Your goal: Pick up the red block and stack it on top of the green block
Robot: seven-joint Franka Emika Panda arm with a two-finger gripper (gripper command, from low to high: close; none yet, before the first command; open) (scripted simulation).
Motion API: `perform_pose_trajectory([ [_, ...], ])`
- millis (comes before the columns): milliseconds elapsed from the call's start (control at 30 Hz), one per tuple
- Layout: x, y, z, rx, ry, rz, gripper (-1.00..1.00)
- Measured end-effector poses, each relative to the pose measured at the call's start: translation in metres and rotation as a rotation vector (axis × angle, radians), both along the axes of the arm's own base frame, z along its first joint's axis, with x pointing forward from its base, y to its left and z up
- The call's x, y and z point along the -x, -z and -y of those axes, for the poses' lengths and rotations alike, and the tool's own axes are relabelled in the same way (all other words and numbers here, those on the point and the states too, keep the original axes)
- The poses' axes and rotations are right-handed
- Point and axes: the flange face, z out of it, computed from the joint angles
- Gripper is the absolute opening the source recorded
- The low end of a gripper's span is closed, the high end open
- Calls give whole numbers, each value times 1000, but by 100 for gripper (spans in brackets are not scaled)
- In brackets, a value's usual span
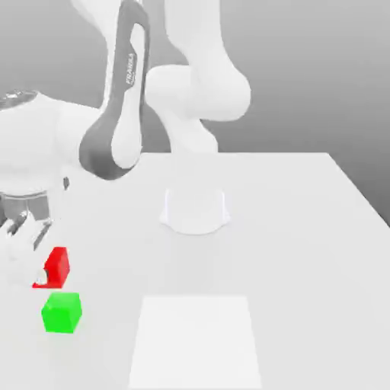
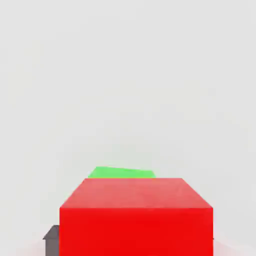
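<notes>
The red block (image 1: 56,266) is a small bright red cube near the exterior view's left edge. My gripper (image 1: 39,271) is shut on it, its white fingers reaching down from the hand above. The green block (image 1: 62,312), a cube of the same size, rests on the table just in front of the red one, with a narrow gap between them. In the hand view the red block (image 2: 135,220) sits close up, and a strip of the green block (image 2: 121,173) shows past its far edge. A dark finger pad (image 2: 51,241) shows beside the red block.
The arm's round white base (image 1: 195,211) stands mid-table. A paler square patch (image 1: 196,339) lies on the white table (image 1: 305,228) toward the front. The table's right edge runs diagonally at the exterior view's right.
</notes>
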Motion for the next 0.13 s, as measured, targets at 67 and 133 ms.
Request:
perform_pose_trajectory([
  [67, 0, 6, -1, 0, -1, 0, 100],
  [133, 0, 6, -1, 0, -1, 0, 100],
])
